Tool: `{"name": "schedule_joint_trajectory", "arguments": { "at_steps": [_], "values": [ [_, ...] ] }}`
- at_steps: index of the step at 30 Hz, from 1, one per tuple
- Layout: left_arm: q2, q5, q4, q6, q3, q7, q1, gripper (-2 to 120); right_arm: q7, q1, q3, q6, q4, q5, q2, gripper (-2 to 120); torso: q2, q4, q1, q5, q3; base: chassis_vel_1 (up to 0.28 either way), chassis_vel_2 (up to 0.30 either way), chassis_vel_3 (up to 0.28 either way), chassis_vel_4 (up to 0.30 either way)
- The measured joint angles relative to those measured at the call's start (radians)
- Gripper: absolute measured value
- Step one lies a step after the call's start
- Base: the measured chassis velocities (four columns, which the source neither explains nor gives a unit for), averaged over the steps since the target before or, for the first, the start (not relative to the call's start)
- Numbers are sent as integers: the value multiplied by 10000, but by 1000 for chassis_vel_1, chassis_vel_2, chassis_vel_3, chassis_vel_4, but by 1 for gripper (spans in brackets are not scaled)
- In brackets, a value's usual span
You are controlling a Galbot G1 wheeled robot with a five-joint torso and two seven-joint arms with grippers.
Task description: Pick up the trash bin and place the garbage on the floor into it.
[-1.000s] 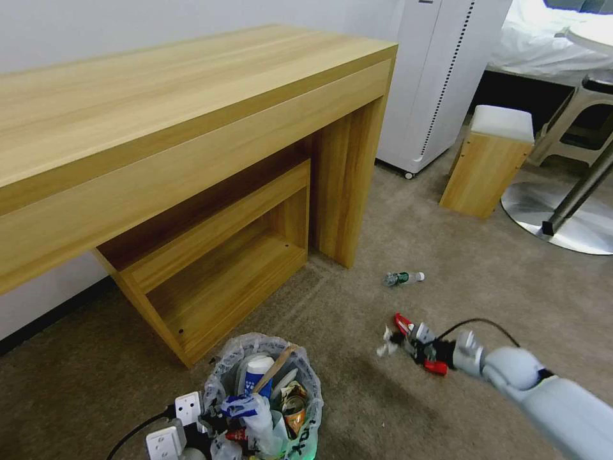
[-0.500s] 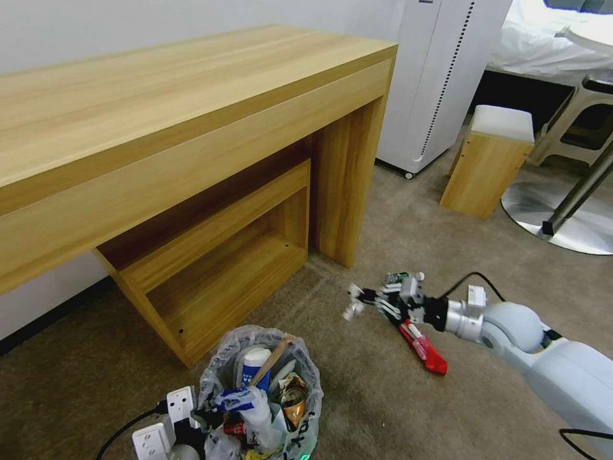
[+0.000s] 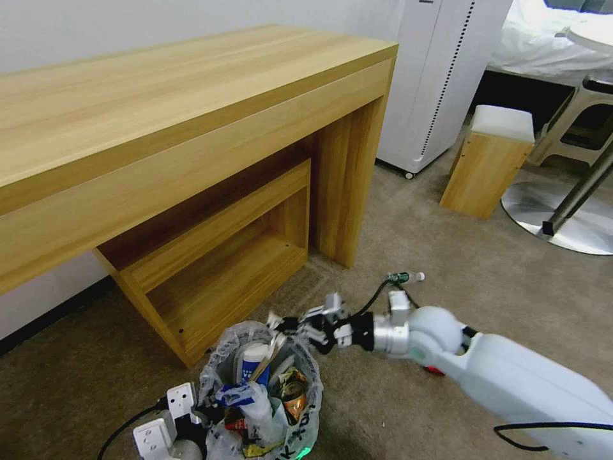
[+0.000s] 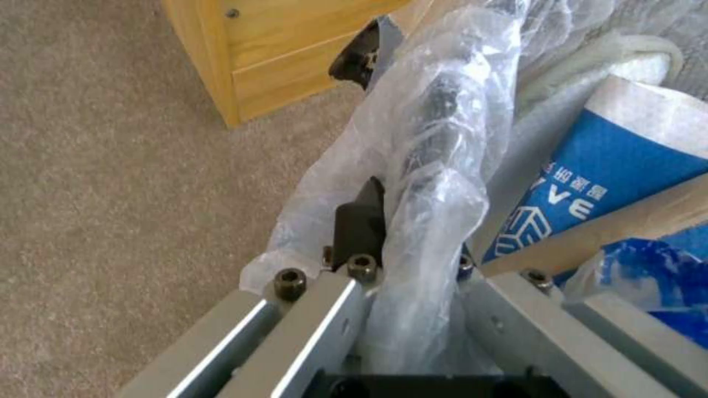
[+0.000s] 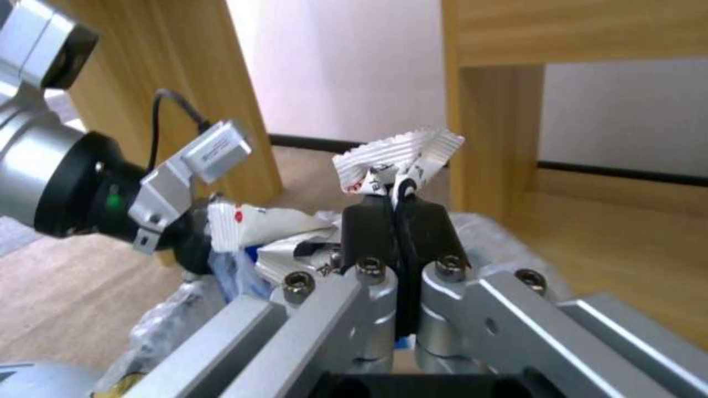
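The trash bin (image 3: 300, 409), black with a translucent bag, stands low in the head view and is packed with garbage, including a blue-white carton (image 3: 254, 361), a wooden stick (image 3: 271, 354) and an orange can (image 3: 294, 399). My left gripper (image 3: 205, 414) is shut on its left rim; the left wrist view shows the fingers (image 4: 360, 221) clamped over the bag-wrapped rim (image 4: 435, 127). My right gripper (image 3: 284, 322) hovers over the bin's far rim, shut on a crumpled white scrap (image 5: 398, 157). A green-labelled bottle (image 3: 403, 278) lies on the beige carpet floor (image 3: 396, 230). A red wrapper (image 3: 434, 369) peeks from behind my right arm.
A wooden desk (image 3: 191, 128) with a low shelf (image 3: 217, 268) stands just behind the bin. To the right are a white appliance (image 3: 440, 76), a small wooden stool (image 3: 488, 160) and a round metal table base (image 3: 562, 217). Open carpet lies right of the bin.
My right gripper swung left from the floor near the bottle to above the bin's rim, carrying the white scrap. The red wrapper stayed on the carpet.
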State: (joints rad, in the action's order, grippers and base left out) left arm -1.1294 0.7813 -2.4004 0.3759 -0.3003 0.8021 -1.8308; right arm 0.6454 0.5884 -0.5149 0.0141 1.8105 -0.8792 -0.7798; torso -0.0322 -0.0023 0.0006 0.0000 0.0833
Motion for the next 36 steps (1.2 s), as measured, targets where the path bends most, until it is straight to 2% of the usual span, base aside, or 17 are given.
{"name": "schedule_joint_trajectory", "arguments": {
  "at_steps": [5,10,12,18,19,21,22,24,25,28,29,32,36],
  "values": [
    [24,64,-17,2,-60,69,-2,1,-75,-68,-237,-52,-6,118,-83,0,0,-1,0,-2,0,0,0,0,0],
    [55,108,-19,1,-53,97,52,1,-79,-152,-278,-215,-83,124,-54,22,0,-2,0,-1,0,0,0,0,0],
    [61,117,-17,0,-52,102,62,1,-79,-174,-273,-276,-82,100,-50,25,0,-1,0,-1,0,0,0,0,0],
    [77,139,18,-1,-36,118,113,1,-28,-371,-216,-526,-73,-234,-46,48,0,-1,0,-1,0,0,0,0,0],
    [77,139,18,-1,-36,118,113,1,-28,-371,-216,-526,-73,-234,-46,48,0,-1,0,-1,0,0,0,0,0],
    [82,140,28,-1,-21,121,110,1,9,-428,-194,-725,-40,-375,-21,60,0,-1,0,-1,0,0,0,0,0],
    [82,140,28,-1,-21,121,110,1,9,-428,-194,-725,-40,-375,-21,60,0,-1,0,-1,0,0,0,0,0],
    [82,138,40,-1,-14,137,110,1,-98,-435,-243,-735,-35,-329,-44,70,0,-1,0,-1,-1,0,0,0,0],
    [82,138,40,-1,-14,137,110,1,-98,-435,-243,-735,-35,-329,-44,70,0,-1,0,-1,-1,0,0,0,0],
    [86,142,44,-1,-15,160,142,1,-323,-471,-272,-721,-116,-340,-161,87,-1,0,0,-1,0,0,0,0,0],
    [86,142,44,-1,-15,160,142,1,-323,-471,-272,-721,-116,-340,-161,87,-1,0,0,-1,0,0,0,0,0],
    [101,157,44,0,-19,153,158,1,-407,-486,-235,-761,-107,-463,-203,98,0,-1,0,0,0,0,0,0,0],
    [127,146,46,18,-31,109,134,1,-478,-326,59,-760,5,-571,-208,100,0,0,0,-1,-1,0,0,0,0]
  ]
}}
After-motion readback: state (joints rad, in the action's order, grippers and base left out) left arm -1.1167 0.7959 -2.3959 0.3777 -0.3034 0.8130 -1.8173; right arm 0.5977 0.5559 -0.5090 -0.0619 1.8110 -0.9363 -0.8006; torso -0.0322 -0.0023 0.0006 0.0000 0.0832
